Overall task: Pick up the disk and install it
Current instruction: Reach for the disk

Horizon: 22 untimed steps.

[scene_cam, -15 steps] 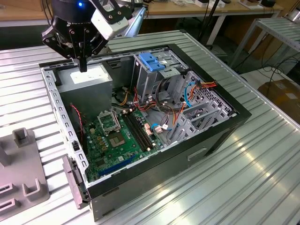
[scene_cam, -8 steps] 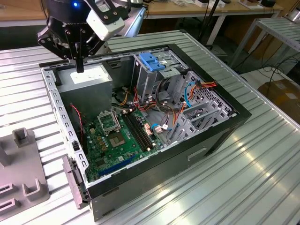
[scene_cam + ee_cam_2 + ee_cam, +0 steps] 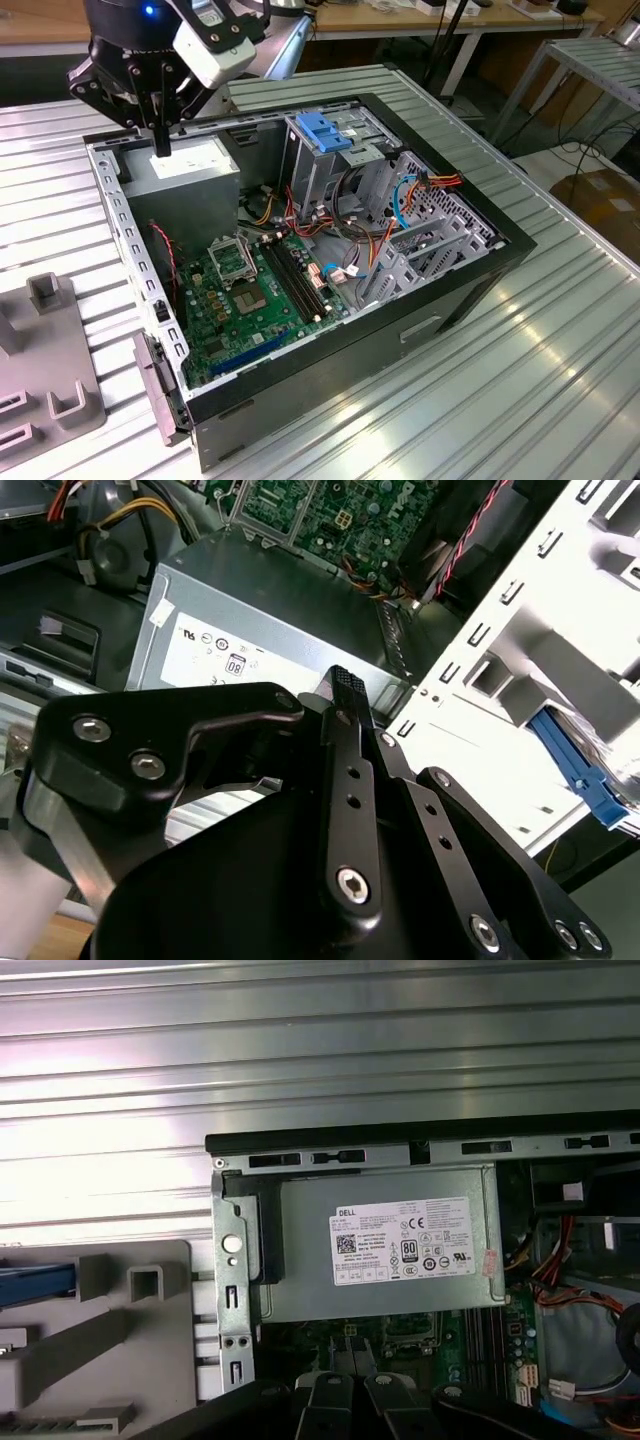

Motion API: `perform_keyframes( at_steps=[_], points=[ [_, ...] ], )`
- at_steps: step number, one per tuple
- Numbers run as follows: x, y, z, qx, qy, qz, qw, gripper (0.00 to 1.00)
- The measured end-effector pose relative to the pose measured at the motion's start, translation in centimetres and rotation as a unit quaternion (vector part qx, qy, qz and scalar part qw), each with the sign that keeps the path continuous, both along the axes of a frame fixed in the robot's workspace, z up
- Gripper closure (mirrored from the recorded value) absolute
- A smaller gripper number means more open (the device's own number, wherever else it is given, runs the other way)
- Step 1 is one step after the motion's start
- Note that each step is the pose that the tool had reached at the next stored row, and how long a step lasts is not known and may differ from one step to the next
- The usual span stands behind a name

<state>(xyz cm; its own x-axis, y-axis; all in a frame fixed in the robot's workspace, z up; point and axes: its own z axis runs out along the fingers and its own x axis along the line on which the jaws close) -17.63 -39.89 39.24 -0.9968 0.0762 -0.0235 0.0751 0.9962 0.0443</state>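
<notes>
My gripper (image 3: 160, 145) hangs over the back left corner of the open computer case (image 3: 470, 290), just above the grey power-supply box (image 3: 185, 170). Its black fingers (image 3: 345, 685) stand together, shut, with nothing between them. In the first wrist view the gripper (image 3: 350, 1385) sits over the motherboard edge beside the power-supply box (image 3: 390, 1250). A blue plastic strip (image 3: 35, 1282), which looks like the disk's bracket edge, lies in the grey fixture (image 3: 140, 1330) outside the case. The same blue strip (image 3: 585, 775) appears in the second wrist view. The rest of the disk is cut off.
Inside the case are a green motherboard (image 3: 250, 290), bundled cables (image 3: 350, 270) and a tall silver cage with a blue tab (image 3: 325, 130). The case stands on a ribbed metal table (image 3: 520, 400). The grey fixture (image 3: 45, 370) lies on the exterior view's left.
</notes>
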Motion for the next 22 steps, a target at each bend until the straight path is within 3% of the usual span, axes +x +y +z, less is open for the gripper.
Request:
perform_keyframes(
  at_steps=[22],
  points=[
    [-1.49, 0.00, -0.07, 0.0000, 0.0019, 0.000, 1.00000, 0.90]
  ],
)
